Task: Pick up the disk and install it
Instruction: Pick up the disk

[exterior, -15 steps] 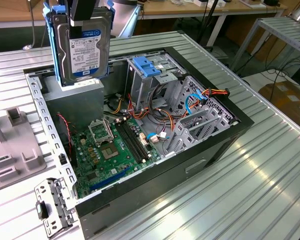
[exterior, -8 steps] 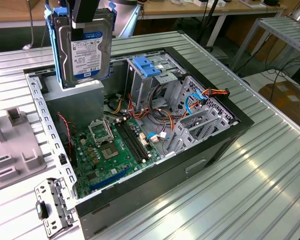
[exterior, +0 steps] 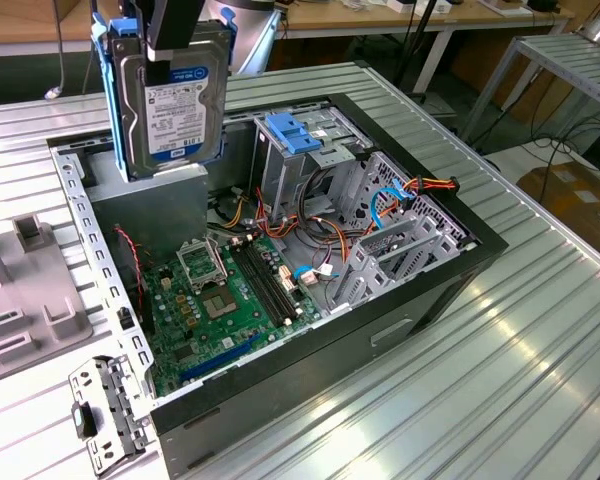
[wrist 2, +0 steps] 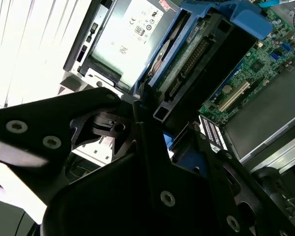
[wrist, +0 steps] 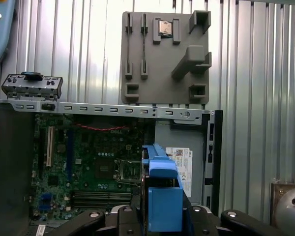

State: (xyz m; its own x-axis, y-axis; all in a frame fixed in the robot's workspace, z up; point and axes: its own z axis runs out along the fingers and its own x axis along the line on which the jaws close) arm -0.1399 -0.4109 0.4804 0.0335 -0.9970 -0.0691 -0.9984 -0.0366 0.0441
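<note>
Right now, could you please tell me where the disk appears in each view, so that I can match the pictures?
Exterior view: the disk hangs label-out at the exterior view's upper left, above the open case.
Second wrist view: the disk is edge-on, between the power supply and the motherboard.
First wrist view: the disk is end-on, in front of the motherboard.
Shared landmark: the green motherboard.

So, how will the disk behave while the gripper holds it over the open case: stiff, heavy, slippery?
Probably stiff: the disk is a flat metal block and hangs straight from the gripper. Likely heavy for its size, being metal-cased. Its bare silver face looks smooth, so it might slip; the blue side rails may offer better grip.
</note>
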